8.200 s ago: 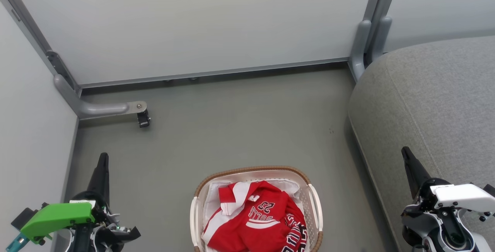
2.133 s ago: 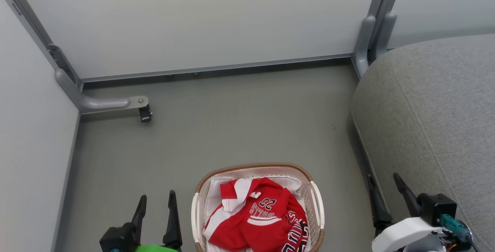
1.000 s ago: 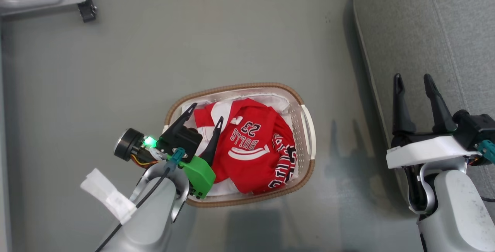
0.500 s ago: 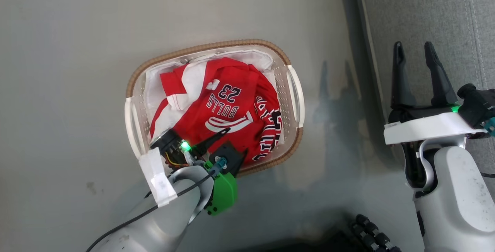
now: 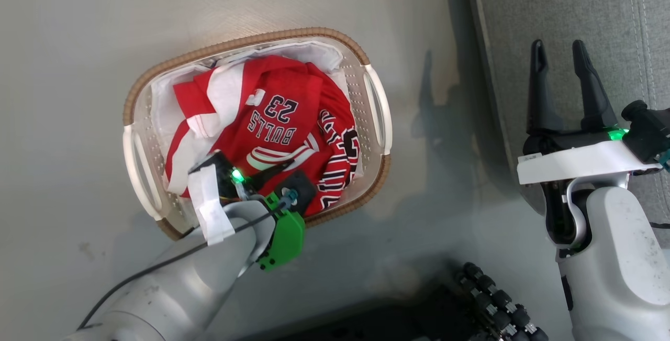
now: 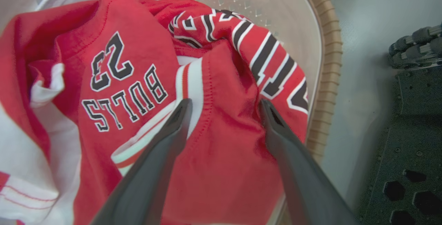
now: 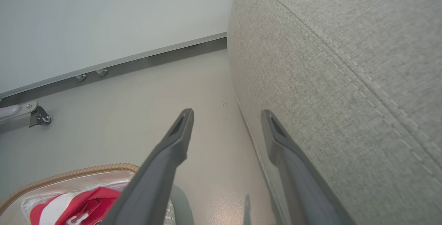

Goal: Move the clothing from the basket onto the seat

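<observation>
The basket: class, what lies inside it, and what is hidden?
Inside the basket, a red BULLS 23 jersey lies partly over a second red garment with black-and-white lettering, on a white liner. The open left gripper reaches in. The basket's bottom is covered.

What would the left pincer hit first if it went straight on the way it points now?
Most likely the red BULLS 23 garment in the basket: the left pincer, open, points into its fold; whether the tips already touch is unclear.

Perforated plastic basket [image 5: 236,44], matt woven-cloth seat [image 5: 576,6]
</observation>
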Tool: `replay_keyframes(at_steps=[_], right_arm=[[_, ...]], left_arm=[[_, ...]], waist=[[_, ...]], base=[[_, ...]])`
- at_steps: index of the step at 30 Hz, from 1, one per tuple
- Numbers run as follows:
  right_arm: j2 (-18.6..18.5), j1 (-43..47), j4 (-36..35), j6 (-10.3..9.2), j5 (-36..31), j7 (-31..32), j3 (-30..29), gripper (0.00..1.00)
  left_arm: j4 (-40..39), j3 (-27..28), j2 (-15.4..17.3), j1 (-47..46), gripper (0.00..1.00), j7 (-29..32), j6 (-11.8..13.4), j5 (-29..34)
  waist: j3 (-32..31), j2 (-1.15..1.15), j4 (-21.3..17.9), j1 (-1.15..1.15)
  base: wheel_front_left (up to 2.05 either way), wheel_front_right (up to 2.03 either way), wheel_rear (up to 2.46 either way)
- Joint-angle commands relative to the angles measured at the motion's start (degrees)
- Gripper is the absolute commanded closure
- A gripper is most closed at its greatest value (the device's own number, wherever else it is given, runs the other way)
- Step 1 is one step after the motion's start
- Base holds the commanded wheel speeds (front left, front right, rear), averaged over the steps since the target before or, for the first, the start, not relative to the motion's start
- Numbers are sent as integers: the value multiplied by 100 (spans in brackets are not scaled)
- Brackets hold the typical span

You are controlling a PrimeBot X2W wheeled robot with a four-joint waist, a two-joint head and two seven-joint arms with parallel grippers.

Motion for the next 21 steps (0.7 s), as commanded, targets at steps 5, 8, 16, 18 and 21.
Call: replay_keyframes(at_steps=[5,8,16,18,21], right_arm=[[-20,-100,6,-2,94,-10,32,0],[-20,-116,30,-2,107,-10,41,0],[-21,-69,114,-2,38,-10,3,0],[-21,-48,150,-2,22,-10,-13,0],[-21,-4,208,-2,-34,-10,-69,0]], left_arm=[[264,-94,47,-229,41,89,-12,-137],[362,-132,14,-248,87,63,-12,-213],[465,-195,-98,-258,100,-143,-13,-366],[469,-215,-114,-247,100,-234,-13,-347],[450,-183,-104,-222,100,-365,-12,-406]], waist=[[103,0,-69,0],[100,0,-68,0],[-69,0,4,0],[-176,0,39,0],[-398,0,111,0]], base=[[0,0,0],[0,0,0],[0,0,0],[0,0,0],[0,0,0]])
